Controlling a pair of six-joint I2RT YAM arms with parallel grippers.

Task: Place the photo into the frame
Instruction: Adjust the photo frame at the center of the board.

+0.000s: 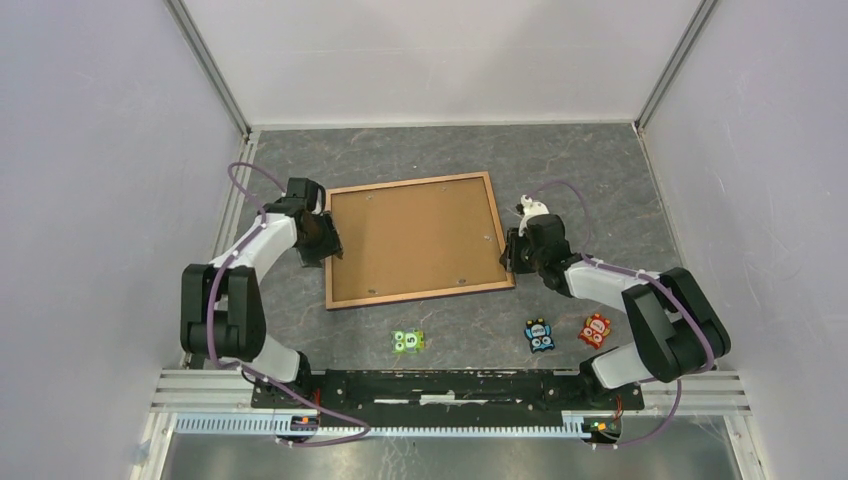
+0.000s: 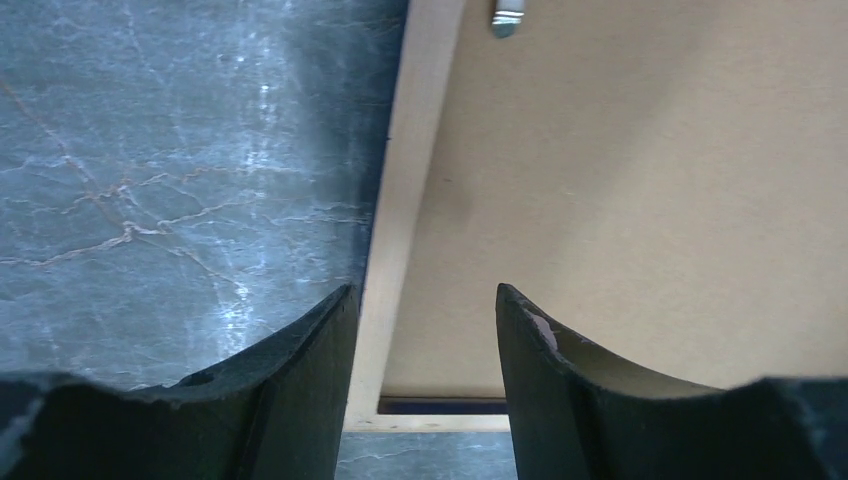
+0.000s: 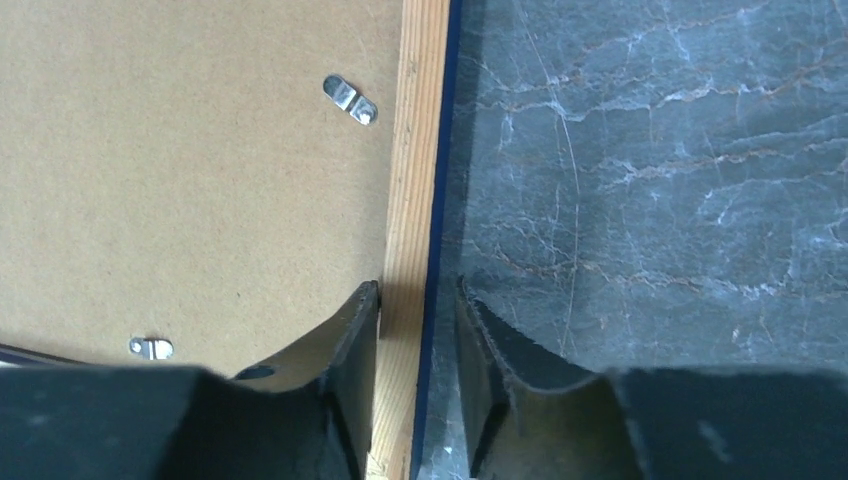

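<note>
From above, white walls enclose a dark marbled table, with the frame lying back-up at mid-table. In the left wrist view, the left gripper loosely straddles its rail, holding nothing. In the right wrist view, the right gripper is slightly parted around the opposite rail.

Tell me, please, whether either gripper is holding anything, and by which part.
Nothing is clamped. The left gripper straddles the frame's left rail with gaps both sides; the right gripper straddles its right rail, a gap on the outer side.
</note>
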